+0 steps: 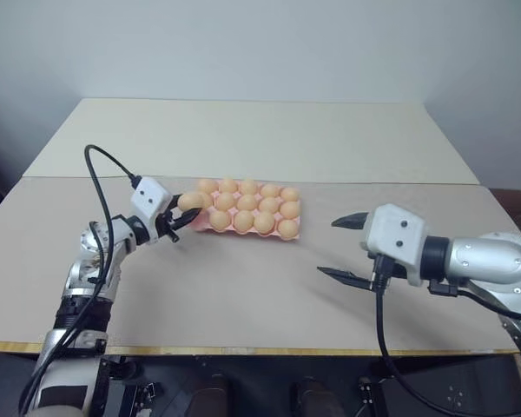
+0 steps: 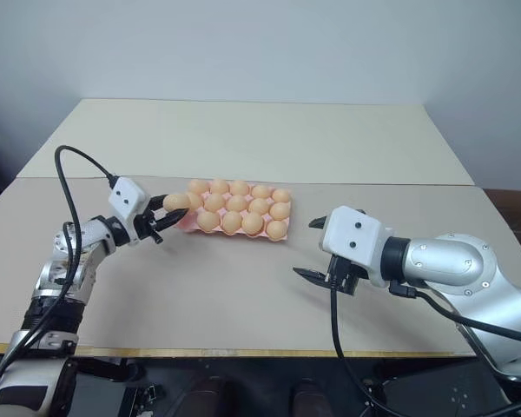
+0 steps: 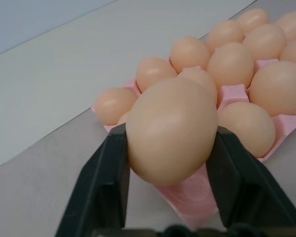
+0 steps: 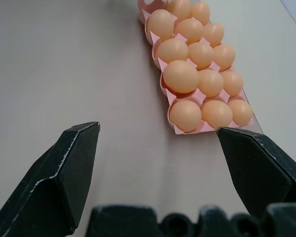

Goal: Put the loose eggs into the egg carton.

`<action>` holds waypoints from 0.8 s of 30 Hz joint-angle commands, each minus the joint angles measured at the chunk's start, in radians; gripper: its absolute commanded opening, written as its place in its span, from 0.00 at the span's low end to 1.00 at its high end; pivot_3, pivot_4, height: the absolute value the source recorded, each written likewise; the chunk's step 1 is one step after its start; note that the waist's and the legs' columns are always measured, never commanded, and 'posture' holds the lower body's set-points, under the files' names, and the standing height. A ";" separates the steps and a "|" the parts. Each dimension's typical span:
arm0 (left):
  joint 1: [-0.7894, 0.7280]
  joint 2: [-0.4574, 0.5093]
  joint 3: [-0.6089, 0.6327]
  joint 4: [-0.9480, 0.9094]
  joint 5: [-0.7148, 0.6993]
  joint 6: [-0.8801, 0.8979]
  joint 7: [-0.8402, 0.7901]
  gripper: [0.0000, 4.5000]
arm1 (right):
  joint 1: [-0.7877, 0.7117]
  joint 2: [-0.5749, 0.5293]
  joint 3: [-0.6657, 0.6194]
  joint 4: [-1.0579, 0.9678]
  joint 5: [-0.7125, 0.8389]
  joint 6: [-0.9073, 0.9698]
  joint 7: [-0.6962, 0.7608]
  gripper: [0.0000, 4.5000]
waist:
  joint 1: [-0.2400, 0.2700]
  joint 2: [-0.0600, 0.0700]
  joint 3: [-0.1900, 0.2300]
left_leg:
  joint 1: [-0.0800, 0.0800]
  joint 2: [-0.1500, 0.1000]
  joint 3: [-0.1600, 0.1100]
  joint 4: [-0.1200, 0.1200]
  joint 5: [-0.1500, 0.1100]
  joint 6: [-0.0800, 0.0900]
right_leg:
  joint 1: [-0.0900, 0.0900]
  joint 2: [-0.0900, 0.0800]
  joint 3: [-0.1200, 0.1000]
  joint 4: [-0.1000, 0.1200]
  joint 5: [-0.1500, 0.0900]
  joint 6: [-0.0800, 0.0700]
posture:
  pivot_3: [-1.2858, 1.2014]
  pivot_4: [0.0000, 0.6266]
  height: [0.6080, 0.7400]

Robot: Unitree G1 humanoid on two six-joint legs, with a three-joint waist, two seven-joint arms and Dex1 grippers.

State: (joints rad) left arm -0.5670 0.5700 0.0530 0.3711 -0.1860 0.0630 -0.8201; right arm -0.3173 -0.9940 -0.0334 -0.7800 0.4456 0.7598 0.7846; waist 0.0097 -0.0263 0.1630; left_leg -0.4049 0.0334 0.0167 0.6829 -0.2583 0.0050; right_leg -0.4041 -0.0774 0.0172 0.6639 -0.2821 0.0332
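Jaws: our left gripper (image 1: 186, 216) clamps a pale orange-tan oval egg (image 3: 171, 129) at the pink moulded egg carton's (image 1: 288, 236) left corner; right gripper (image 1: 347, 249) gapes apart.

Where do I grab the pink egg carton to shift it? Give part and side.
Pinch the egg carton by its thin pink lip at the end facing the open right gripper, coming in low from that side. Eggs fill nearly every cup, so probably only the outer edge offers room.

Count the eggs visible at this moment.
15: fourteen eggs sit in the egg carton cups, and one held egg is gripped by the left end effector at the carton's left end. None seems hidden.
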 commanded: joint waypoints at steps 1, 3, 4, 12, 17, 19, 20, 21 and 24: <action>-0.023 -0.009 -0.003 -0.007 0.004 -0.042 -0.005 0.81 | -0.001 -0.010 -0.041 -0.031 0.000 0.003 -0.012 0.98 | 0.000 0.000 0.000 | 0.000 0.000 0.000 0.000 0.000 0.000 | 0.000 0.000 0.000 0.000 0.000 0.000 | 0.52 0.24 1.00; -0.024 -0.015 0.002 -0.002 0.018 -0.055 0.022 0.94 | -0.003 -0.010 -0.042 -0.029 0.000 0.006 -0.013 0.98 | 0.000 0.000 0.000 | 0.000 0.000 0.000 0.000 0.000 0.000 | 0.000 0.000 0.000 0.000 0.000 0.000 | 0.52 0.24 1.00; -0.024 -0.018 0.007 0.000 0.019 -0.062 0.031 0.99 | -0.003 -0.010 -0.042 -0.029 0.001 0.007 -0.013 0.98 | 0.000 0.000 0.000 | 0.000 0.000 0.000 0.000 0.000 0.000 | 0.000 0.000 0.000 0.000 0.000 0.000 | 0.52 0.24 1.00; 0.061 0.031 0.099 -0.161 -0.096 -0.027 -0.027 0.99 | -0.004 -0.015 -0.044 -0.016 -0.002 -0.005 0.002 0.98 | -0.003 0.000 0.000 | 0.000 0.000 0.000 0.000 0.000 0.000 | 0.000 0.000 0.000 0.000 0.000 0.000 | 0.52 0.24 1.00; 0.258 0.201 0.198 -0.397 -0.221 0.108 -0.168 0.99 | 0.001 -0.030 -0.063 -0.001 0.000 -0.021 0.027 0.98 | -0.017 0.000 0.000 | 0.001 0.001 -0.001 0.000 0.000 0.000 | 0.000 0.000 0.000 0.000 0.000 0.000 | 0.52 0.24 1.00; 0.353 0.281 0.258 -0.469 -0.260 0.146 -0.231 0.99 | 0.002 -0.039 -0.080 0.013 0.008 -0.030 0.047 0.98 | -0.024 0.000 0.000 | 0.001 0.002 -0.001 -0.001 0.000 0.000 | 0.000 0.000 0.000 0.000 0.000 0.000 | 0.52 0.24 1.00; 0.398 0.319 0.291 -0.498 -0.275 0.163 -0.255 0.99 | 0.000 -0.043 -0.091 0.022 0.014 -0.034 0.058 0.98 | -0.024 0.001 0.000 | 0.001 0.002 -0.001 -0.001 0.000 0.000 | 0.000 0.001 0.000 0.000 0.000 0.000 | 0.52 0.24 1.00; 0.438 0.352 0.323 -0.524 -0.292 0.180 -0.279 0.99 | 0.001 -0.048 -0.104 0.033 0.021 -0.039 0.072 0.98 | -0.023 0.001 0.000 | 0.002 0.002 -0.001 -0.002 0.000 0.000 | 0.001 0.000 0.000 0.000 0.000 0.000 | 0.52 0.24 1.00; 0.543 0.430 0.427 -0.596 -0.336 0.222 -0.345 0.99 | 0.013 -0.071 -0.165 0.075 0.050 -0.059 0.137 0.98 | -0.015 0.001 0.000 | 0.004 0.002 -0.001 -0.002 0.000 0.000 | 0.002 0.000 0.000 0.000 0.000 0.000 | 0.52 0.24 1.00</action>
State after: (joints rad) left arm -0.0356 0.9732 0.4178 -0.1680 -0.4853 0.2685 -1.1294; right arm -0.3012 -1.0492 -0.1341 -0.7103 0.4701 0.7318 0.8905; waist -0.0058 -0.0253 0.1634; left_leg -0.4005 0.0351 0.0164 0.6812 -0.2582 0.0049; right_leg -0.4013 -0.0776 0.0170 0.6633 -0.2824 0.0329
